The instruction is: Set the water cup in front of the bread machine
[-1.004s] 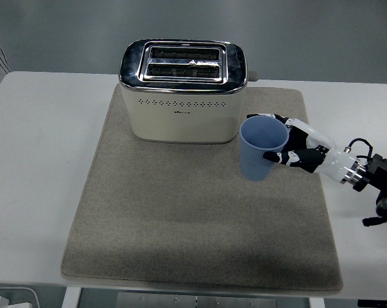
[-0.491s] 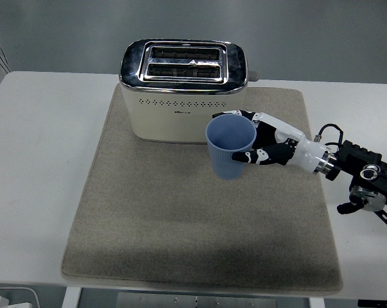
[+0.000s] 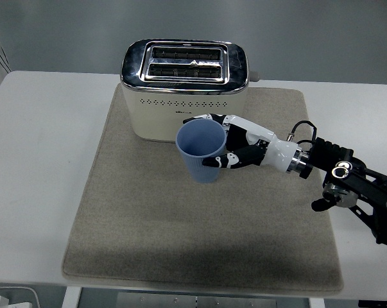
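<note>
On the grey mat [image 3: 180, 218] at the middle of the white counter [image 3: 39, 141] stands the toaster [image 3: 183, 90], cream-sided with a chrome top and two slots facing up, set toward the mat's far edge; just in front of its near wall, a little right of its middle, is the blue cup [image 3: 201, 153], upright with its open mouth up and nothing visible inside; whether its base rests on the mat or hangs just above it cannot be told; the right hand [image 3: 241, 144] comes in from the right edge on a black arm that stretches low across the mat's right part, its white-and-black fingers [image 3: 212, 119] curled around the cup from the right side; the upper fingers wrap behind the rim, between the cup and the toaster's wall, and the thumb [image 3: 226, 158] presses the cup's near right side lower down, so the cup sits clamped between them; the fingers behind the cup lie very close to the toaster, though whether they touch it cannot be told; the cup's left side is bare; the mat's near and left parts carry only shadow; a cable loops up from the wrist [image 3: 294, 160] where the white hand meets the black forearm; no left arm shows.
</note>
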Available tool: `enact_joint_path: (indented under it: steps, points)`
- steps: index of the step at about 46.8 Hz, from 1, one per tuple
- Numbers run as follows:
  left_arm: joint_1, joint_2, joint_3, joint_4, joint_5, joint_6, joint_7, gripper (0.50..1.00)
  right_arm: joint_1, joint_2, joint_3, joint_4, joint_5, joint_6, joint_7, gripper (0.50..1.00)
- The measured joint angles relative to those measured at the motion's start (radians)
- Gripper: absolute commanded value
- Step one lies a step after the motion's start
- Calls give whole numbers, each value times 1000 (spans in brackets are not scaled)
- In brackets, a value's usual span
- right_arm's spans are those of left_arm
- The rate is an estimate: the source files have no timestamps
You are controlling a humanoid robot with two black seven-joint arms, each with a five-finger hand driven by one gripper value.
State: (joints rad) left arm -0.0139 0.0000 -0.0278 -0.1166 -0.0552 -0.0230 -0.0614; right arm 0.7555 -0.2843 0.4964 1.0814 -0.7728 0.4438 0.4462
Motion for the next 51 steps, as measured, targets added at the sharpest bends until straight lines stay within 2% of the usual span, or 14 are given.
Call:
enact_joint_path:
  steps: [11, 21, 33, 37, 51]
  points:
    - [0, 0, 0, 0, 0, 0, 0, 1000, 17, 66, -29, -11, 0, -82, -26, 701]
    - [0, 0, 0, 0, 0, 0, 0, 1000, 18, 111, -36, -18, 0, -124, -41, 703]
    - [0, 0, 0, 0, 0, 0, 0, 1000, 18, 168, -60, -31, -3, -207, -61, 715]
    - [0, 0, 0, 0, 0, 0, 0, 1000, 18, 175, -68, -42, -3, -217, -61, 719]
    - [0, 0, 0, 0, 0, 0, 0, 1000, 16, 189, -73, -67, -3, -238, -60, 782]
